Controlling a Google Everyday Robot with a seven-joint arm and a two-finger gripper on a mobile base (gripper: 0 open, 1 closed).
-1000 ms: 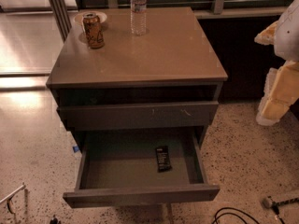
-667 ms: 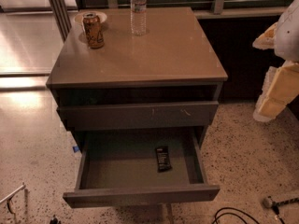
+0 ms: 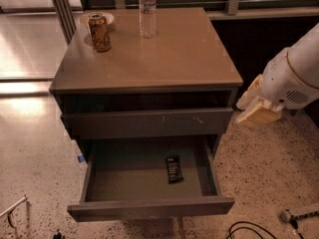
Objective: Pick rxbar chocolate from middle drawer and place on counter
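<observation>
The rxbar chocolate (image 3: 174, 169), a small flat black wrapper, lies on the grey-green floor of the middle drawer (image 3: 149, 208), right of centre. The drawer is pulled wide open at the bottom of the grey cabinet. The counter (image 3: 164, 54) is the glossy tan top slab above it. My gripper (image 3: 256, 108), pale tan on a white arm, hangs in the air to the right of the cabinet, level with the upper drawer front. It is apart from the bar and touches nothing.
An orange drink can (image 3: 99, 32) and a clear water bottle (image 3: 147, 10) stand at the back of the counter. The upper drawer front (image 3: 147, 122) with pale scratches sits slightly out. Black cables (image 3: 249, 230) lie on the speckled floor at the lower right.
My arm and gripper have moved left, in from the right edge toward the cabinet's right side. The bar, the drawer and the things on the counter have not moved.
</observation>
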